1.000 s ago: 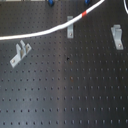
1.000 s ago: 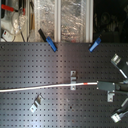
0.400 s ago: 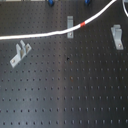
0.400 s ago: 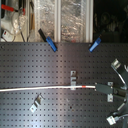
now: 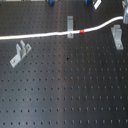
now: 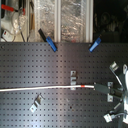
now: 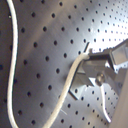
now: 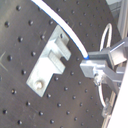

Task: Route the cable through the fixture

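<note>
Gripping the cable (image 6: 50,89) partway along, the gripper (image 6: 104,88) stands at the second exterior view's right with its jaws closed on the cord, a state both wrist views bear out where the white line runs into the fingertips. From there the cable stretches across the black pegboard (image 5: 65,95) to the second exterior view's left edge, its red band (image 5: 82,32) lying just beside the middle clip (image 5: 70,25) in the first exterior view. Doing this step well, I judge, means keeping the cord lightly taut and low, lining it up with that clip's slot before pressing it in, and watching that the band does not snag on the metal. A second clip (image 5: 20,53) sits just below the cord toward the first exterior view's left, and a third clip (image 5: 117,36) stands near the held stretch. Whether the cord already sits inside the middle clip or merely passes over it cannot be told at this blur. The arm itself is mostly cut off, and the cable's far end leaves the frame
</note>
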